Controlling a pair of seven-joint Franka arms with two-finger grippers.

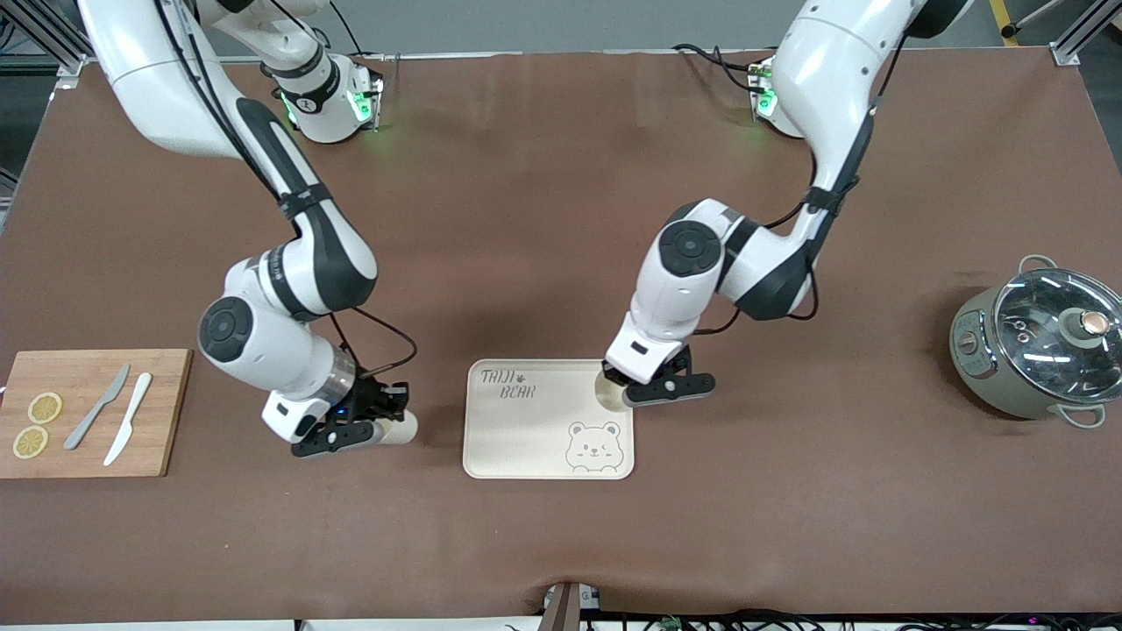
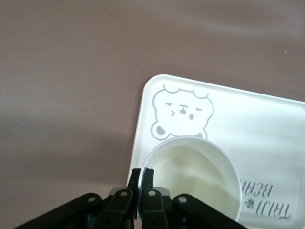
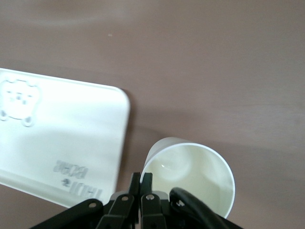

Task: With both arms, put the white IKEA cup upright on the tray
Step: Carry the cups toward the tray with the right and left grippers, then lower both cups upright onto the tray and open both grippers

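Over tray point(image 1: 526, 429), cup point(image 2: 193, 179) upright, mouth up

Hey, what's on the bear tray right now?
Nothing yet; one white cup is held upright over the tray, at the corner nearest the left arm, its rim pinched by the left gripper. It looks empty. The front view hides most of it under the gripper.

Two white cups point(image 1: 399, 428) point(image 1: 607, 392), one per gripper; one tray point(image 1: 526, 438), one cutting board point(image 1: 166, 412), two lemon slices point(image 1: 45, 407) point(image 1: 30, 442), apparently two knives point(image 1: 96, 407) point(image 1: 128, 430), one lidded pot point(image 1: 1034, 346)
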